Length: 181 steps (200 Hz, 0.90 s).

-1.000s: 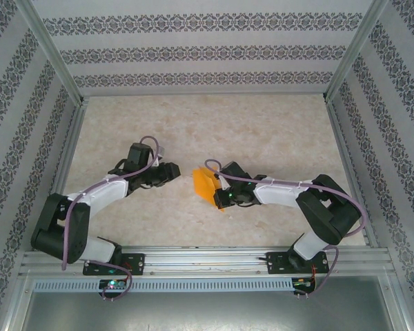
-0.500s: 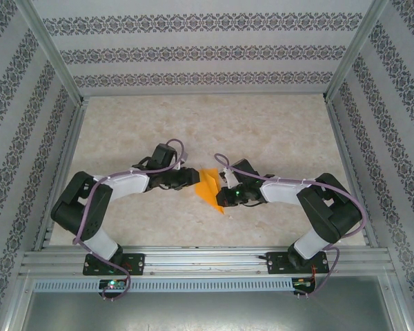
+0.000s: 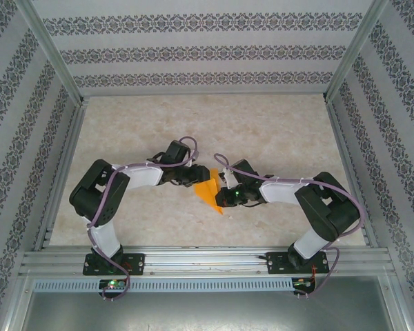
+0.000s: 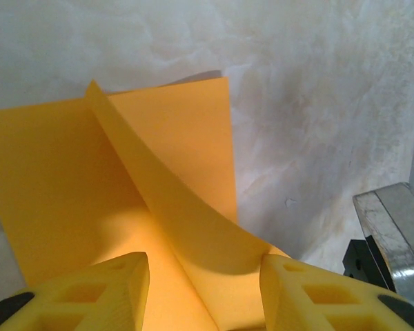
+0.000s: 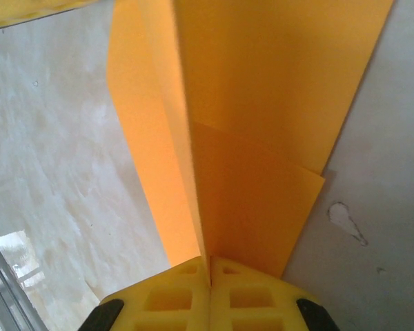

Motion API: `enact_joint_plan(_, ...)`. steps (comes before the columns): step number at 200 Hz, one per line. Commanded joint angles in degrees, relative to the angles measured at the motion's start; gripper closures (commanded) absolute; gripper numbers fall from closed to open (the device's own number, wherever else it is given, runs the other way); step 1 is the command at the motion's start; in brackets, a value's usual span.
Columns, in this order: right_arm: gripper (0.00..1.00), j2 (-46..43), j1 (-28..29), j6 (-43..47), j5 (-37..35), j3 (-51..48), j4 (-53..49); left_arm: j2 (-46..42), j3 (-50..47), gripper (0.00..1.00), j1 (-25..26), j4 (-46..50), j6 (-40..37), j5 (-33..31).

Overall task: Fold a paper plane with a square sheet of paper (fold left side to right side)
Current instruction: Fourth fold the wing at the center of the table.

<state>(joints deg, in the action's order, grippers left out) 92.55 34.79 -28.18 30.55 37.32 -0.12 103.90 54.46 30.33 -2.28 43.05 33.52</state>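
Observation:
The orange sheet of paper (image 3: pixel 208 187) lies mid-table, partly folded, with one flap standing up. My right gripper (image 3: pixel 224 191) is shut on the raised fold; in the right wrist view the crease runs straight into the closed yellow fingertips (image 5: pixel 208 276) and the paper (image 5: pixel 262 103) spreads beyond them. My left gripper (image 3: pixel 194 176) has come to the sheet's left edge. In the left wrist view its jaws (image 4: pixel 203 293) stand open over the paper (image 4: pixel 55 193). A curved flap (image 4: pixel 193 214) rises between them and touches the right finger (image 4: pixel 317 293).
The marbled beige table (image 3: pixel 262 131) is ringed by patterned walls and aluminium rails (image 3: pixel 207 262) at the near edge. Part of the right gripper's metal body (image 4: pixel 393 231) sits close to the right of my left fingers. A small mark (image 5: pixel 341 217) is on the tabletop.
The left arm has swung right from beside the sheet until its gripper reaches the paper's left edge, and its jaws have opened wider. The right gripper has kept its hold, barely moving.

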Motion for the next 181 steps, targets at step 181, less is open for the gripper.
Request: enact_joint_plan(181, 0.80, -2.7, -2.8, -2.0, 5.5, 0.4, 3.2, 7.7, 5.5, 0.54, 0.7, 10.4, -2.7, -6.3)
